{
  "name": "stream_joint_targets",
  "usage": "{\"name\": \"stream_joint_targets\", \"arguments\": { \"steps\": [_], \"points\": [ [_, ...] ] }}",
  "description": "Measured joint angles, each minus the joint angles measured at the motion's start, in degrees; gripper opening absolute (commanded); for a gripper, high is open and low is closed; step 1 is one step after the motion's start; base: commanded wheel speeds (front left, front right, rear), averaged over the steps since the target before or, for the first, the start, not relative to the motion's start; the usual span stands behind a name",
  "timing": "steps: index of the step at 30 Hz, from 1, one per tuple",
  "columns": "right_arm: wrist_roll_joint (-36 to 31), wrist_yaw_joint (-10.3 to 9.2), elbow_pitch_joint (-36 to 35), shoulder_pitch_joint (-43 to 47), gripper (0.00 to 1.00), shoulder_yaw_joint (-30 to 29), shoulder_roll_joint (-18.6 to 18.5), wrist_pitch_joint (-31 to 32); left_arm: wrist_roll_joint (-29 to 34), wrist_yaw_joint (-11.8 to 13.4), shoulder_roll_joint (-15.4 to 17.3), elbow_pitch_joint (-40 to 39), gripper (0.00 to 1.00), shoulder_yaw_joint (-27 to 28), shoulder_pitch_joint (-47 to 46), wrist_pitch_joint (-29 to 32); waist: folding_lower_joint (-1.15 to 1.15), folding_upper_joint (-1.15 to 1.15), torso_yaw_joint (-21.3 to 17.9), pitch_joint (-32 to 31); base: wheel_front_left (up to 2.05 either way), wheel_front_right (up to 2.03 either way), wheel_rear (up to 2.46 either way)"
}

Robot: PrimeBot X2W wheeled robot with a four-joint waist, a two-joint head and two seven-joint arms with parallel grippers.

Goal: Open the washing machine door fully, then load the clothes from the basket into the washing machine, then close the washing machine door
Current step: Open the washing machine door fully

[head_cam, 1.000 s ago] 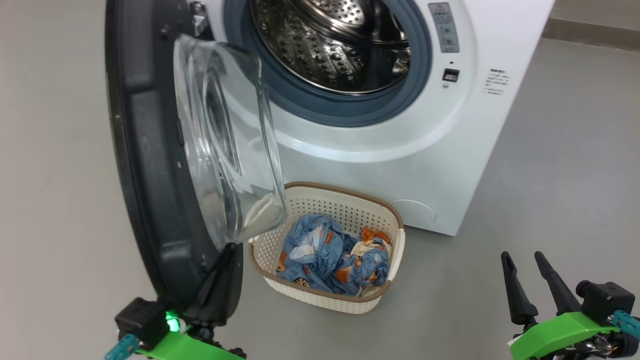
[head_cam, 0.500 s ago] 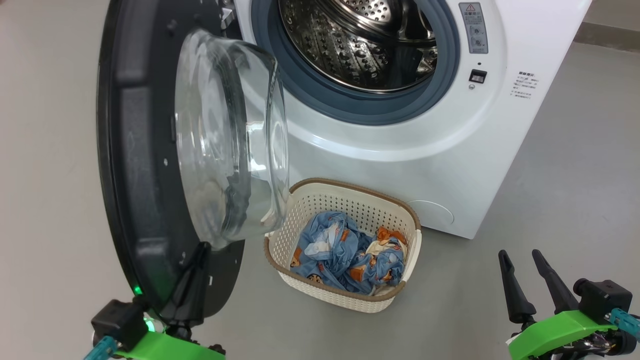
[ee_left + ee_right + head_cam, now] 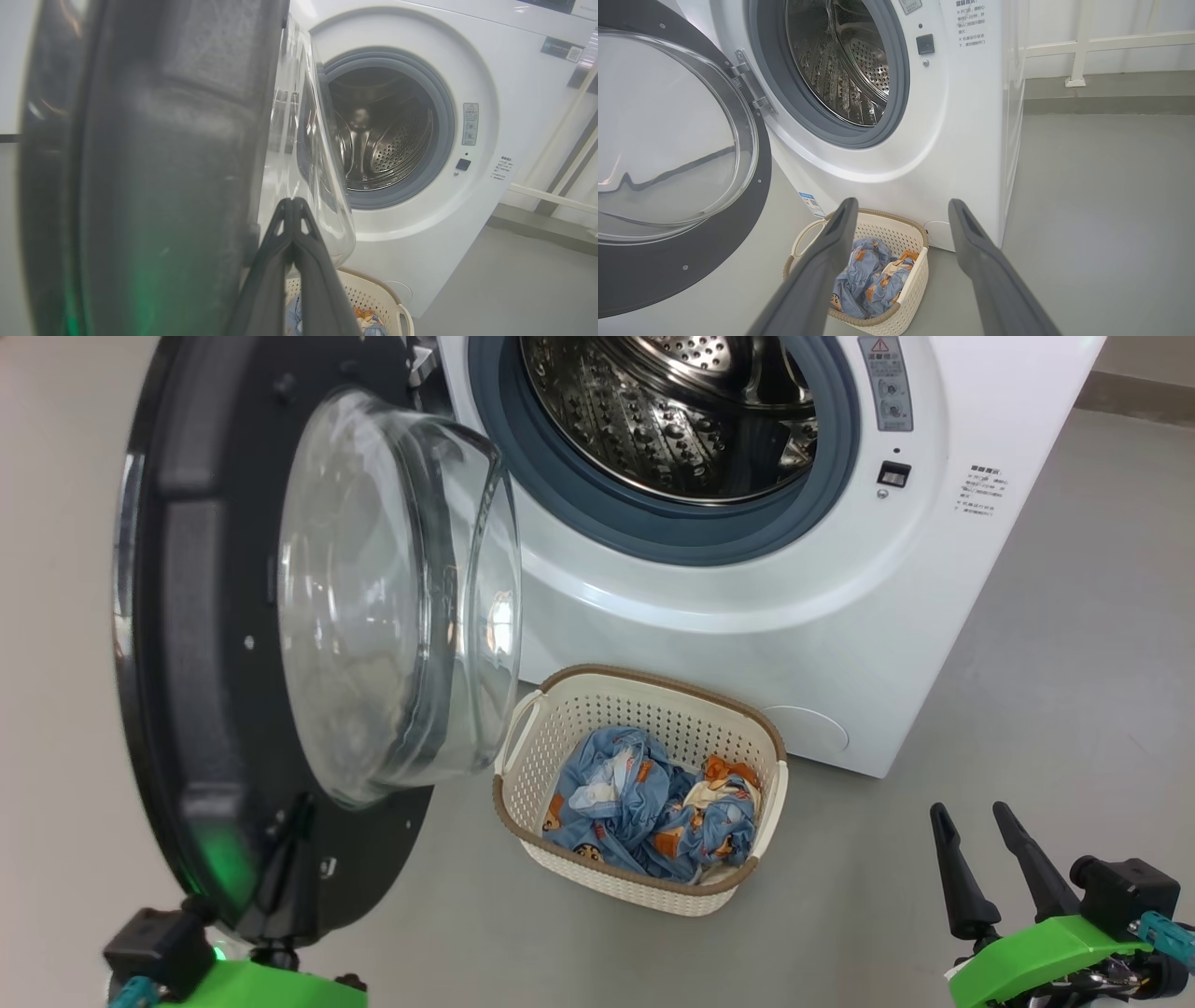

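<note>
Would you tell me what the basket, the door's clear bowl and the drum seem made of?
The basket: matte cream plastic, apparently, given its moulded perforations. The door's clear bowl: probably thick glass, transparent with glossy reflections, though clear plastic is possible. The drum: polished steel by its look, shiny and perforated.
</note>
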Motion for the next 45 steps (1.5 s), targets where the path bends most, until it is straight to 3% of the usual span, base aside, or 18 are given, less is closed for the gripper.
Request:
{"name": "stream_joint_targets", "arguments": {
  "steps": [5, 15, 45],
  "points": [
    [0.00, 0.00, -0.01, -0.09, 1.00, -0.03, -0.20, 0.00, -0.03, 1.91, 0.77, 0.05, 0.00, 3.57, -0.12, 0.00, 0.00, 0.00, -0.02, 0.61, 0.00, 0.00, 0.00],
    [-0.02, 0.00, -0.02, -0.73, 1.00, -0.21, -1.02, 0.00, 0.03, 3.19, 1.72, 1.45, 0.00, 8.08, -2.17, 0.00, 0.00, 0.00, 0.23, 1.93, 0.00, 0.00, 0.00],
    [-1.12, 0.00, -0.98, -6.86, 1.00, -0.07, -3.46, 0.00, 9.16, 2.82, 3.79, 14.40, 0.00, 29.34, -18.40, -0.02, 0.00, 0.00, -0.24, 11.01, 0.00, 0.00, 0.00]
  ]
}}
